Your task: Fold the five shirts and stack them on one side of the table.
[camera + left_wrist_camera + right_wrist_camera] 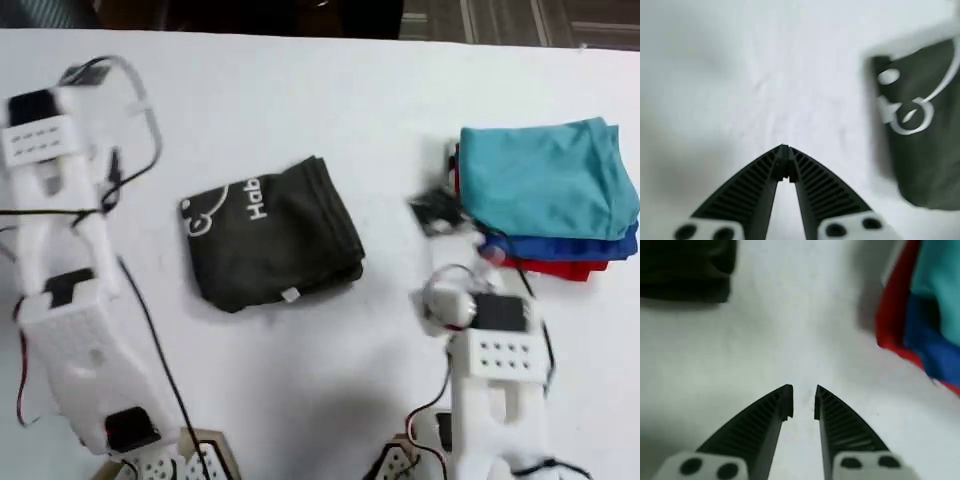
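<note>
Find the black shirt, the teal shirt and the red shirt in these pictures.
black shirt point(275, 235), high view, middle of the folded cloth.
teal shirt point(545, 175), high view, middle of its top face.
red shirt point(891, 315), right wrist view, its outer folded edge.

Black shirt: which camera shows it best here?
The high view: the folded black shirt lies whole on the white table, with all its edges visible. The left wrist view catches one end with part of its white print; the right wrist view shows a dark edge of it.
</note>
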Motion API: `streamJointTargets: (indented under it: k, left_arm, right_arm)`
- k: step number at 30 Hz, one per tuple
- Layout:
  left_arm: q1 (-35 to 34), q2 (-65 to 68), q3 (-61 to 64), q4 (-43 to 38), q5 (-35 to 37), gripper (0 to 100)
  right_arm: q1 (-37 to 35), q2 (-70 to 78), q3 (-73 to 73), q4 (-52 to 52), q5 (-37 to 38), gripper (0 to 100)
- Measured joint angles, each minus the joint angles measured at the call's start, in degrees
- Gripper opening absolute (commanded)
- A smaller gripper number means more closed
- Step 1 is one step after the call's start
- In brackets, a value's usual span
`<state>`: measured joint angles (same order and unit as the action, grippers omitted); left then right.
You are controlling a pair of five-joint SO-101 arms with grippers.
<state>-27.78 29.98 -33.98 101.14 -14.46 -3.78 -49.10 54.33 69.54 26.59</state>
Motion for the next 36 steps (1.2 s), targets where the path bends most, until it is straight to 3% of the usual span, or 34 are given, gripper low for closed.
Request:
streamJointTargets:
  k: [3,7,15,20,27,36]
  left_arm:
    - [-4.8,-4.7,9.0,-1.9,-2.5,3]
    - [-9.8,-13.1,26.5,-11.9,-4.9,3]
    - [-13.5,-36.6,68.0,-34.5,-6.2,3]
    - [-13.5,-49.1,86.0,-45.1,-3.1,3]
    - [-13.5,-52.2,94.2,-53.8,-1.6,3]
    - [-13.5,-52.3,94.6,-54.7,-1.6,3]
  right_arm:
    - [-9.0,6.9,-7.1,1.0,-4.0,7.7]
    - [-16.2,18.4,-14.0,0.0,-5.4,7.7]
    - [-22.5,37.1,-26.7,-2.3,-5.5,7.7]
    - [-25.1,44.3,-33.2,-2.3,-5.5,7.6]
    - [-26.6,53.2,-33.7,-1.5,-5.5,7.4]
    - [-26.7,54.5,-36.3,2.3,-5.5,7.7]
